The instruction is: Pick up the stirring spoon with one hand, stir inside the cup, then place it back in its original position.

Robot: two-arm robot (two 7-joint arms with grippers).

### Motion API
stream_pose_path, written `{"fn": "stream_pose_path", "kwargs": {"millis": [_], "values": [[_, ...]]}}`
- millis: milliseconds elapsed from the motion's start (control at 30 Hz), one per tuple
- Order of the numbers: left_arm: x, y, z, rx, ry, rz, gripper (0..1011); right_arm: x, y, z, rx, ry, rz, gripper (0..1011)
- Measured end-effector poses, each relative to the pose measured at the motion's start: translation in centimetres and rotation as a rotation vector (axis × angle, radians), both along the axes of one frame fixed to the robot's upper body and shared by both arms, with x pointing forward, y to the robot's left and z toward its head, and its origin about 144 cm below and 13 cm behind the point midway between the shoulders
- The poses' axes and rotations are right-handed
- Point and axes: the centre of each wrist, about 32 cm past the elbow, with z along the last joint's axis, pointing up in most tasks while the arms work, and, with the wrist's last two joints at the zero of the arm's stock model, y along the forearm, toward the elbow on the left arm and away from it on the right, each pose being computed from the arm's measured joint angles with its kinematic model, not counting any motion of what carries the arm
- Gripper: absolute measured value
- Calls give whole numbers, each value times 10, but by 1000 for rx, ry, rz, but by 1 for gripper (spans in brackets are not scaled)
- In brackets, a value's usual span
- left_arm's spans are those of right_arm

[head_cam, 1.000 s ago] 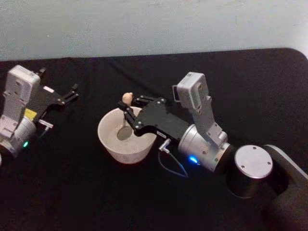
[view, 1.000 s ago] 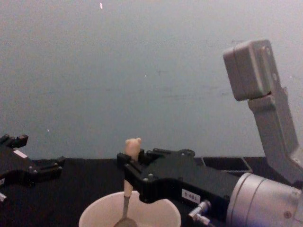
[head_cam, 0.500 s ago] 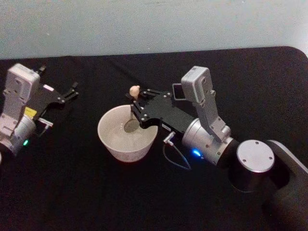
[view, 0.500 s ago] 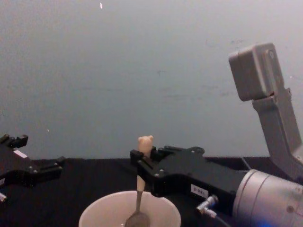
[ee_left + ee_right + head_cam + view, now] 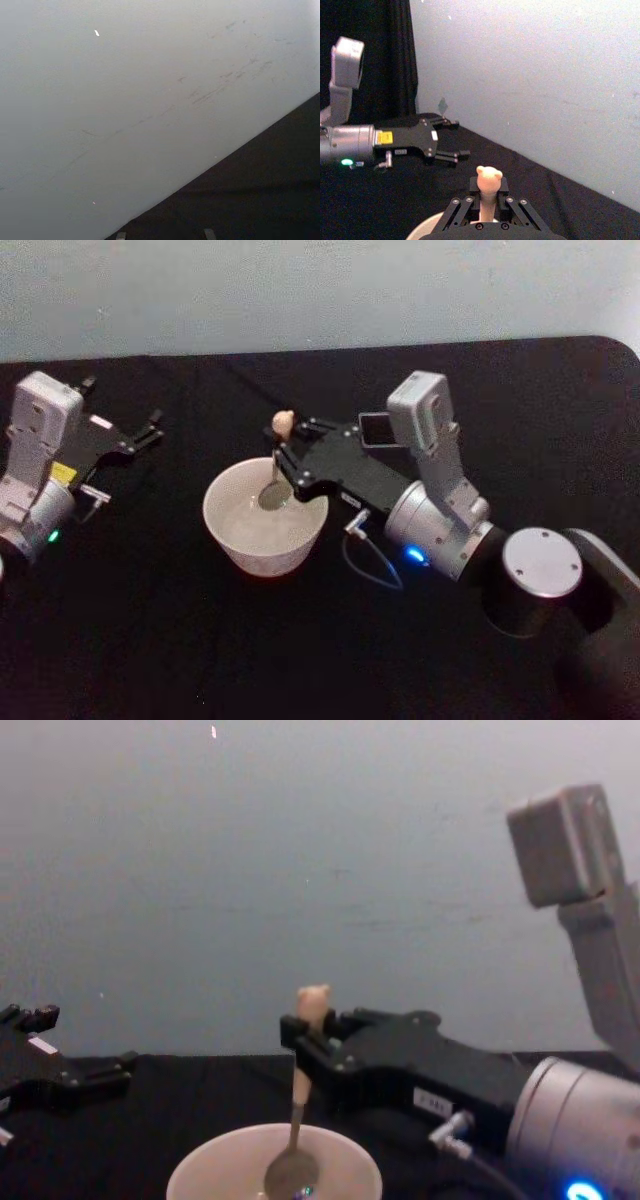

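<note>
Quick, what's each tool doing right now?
Left tool: open, empty.
Right tool: shut on the spoon, its bowl in the cup.

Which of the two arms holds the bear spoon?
The right end effector, shut on the stirring spoon over the cup; the left end effector sits apart, open.

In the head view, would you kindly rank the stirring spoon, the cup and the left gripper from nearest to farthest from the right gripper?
1. The stirring spoon, clamped in the right gripper.
2. The cup, just below it, near the middle.
3. The left gripper, parked open at the far left.
</note>
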Motion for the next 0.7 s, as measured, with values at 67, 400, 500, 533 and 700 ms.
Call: {"fn": "stream_pose_path", "kwargs": {"millis": [67,400,500,533,700], "values": [[0,0,0,0,0,0,1001,0,-2,6,13,-10,0,199],[0,0,0,0,0,0,1001,1,-16,42,65,-79,2,199],[0,0,0,0,0,0,1001,1,-21,51,75,-96,0,199],[0,0,0,0,0,0,1001,1,-25,56,77,-106,-3,199],[0,0,0,0,0,0,1001,2,-37,69,83,-128,-18,199]]}}
